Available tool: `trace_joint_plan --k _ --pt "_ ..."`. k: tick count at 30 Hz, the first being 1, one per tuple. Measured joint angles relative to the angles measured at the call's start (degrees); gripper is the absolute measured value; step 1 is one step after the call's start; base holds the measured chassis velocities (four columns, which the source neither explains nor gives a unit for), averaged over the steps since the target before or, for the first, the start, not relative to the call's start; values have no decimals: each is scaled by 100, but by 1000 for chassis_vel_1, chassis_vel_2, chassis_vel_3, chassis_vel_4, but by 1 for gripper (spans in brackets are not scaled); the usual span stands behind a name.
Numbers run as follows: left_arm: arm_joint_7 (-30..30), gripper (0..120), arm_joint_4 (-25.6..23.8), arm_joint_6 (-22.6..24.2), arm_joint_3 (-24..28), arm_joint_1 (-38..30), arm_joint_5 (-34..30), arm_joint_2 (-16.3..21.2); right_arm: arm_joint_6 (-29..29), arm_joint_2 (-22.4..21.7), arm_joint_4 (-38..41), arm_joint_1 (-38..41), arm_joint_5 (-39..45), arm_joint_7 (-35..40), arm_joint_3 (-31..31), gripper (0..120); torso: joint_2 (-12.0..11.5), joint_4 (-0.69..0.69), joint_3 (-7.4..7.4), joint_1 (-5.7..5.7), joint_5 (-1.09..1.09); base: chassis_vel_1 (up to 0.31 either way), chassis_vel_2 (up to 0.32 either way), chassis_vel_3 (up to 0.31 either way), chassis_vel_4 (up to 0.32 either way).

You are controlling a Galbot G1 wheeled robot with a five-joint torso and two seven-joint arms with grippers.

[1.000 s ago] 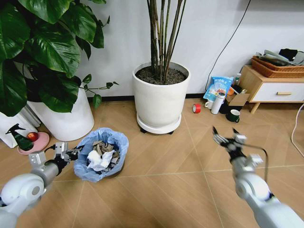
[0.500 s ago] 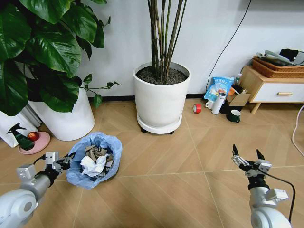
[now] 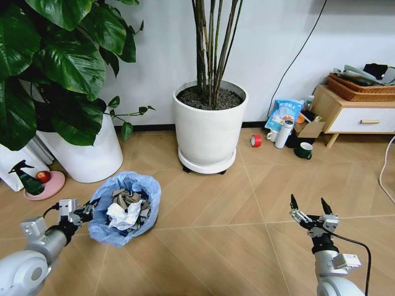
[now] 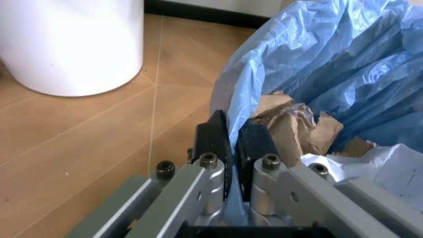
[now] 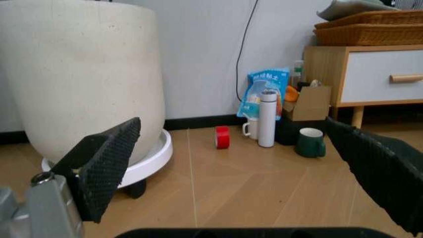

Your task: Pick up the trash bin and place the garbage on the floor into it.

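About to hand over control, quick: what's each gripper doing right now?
Left gripper: shut on the trash bin's blue bag rim.
Right gripper: open, empty, above the floor.

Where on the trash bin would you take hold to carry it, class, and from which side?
Grip the trash bin at its rim, one finger inside and one outside, coming from the robot's left. The thin upright wall, with the blue bag folded over it, suits a pinch; the round body looks too wide. The left gripper holds it just so, jaws closed on the rim.
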Motion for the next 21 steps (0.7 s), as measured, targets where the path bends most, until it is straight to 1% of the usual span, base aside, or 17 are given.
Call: trace_joint_plan --k 12,21 --pt "-6 0 6 3 58 -58 -30 12 54 59 -47 2 -134 -52 -21 100 0 -1 0 0 0 0 0 0 0" --pt "-10 0 -9 4 87 -71 -41 -16 157 87 -64 -66 -286 -192 16 100 0 -1 0 0 0 77 -15 -82 16"
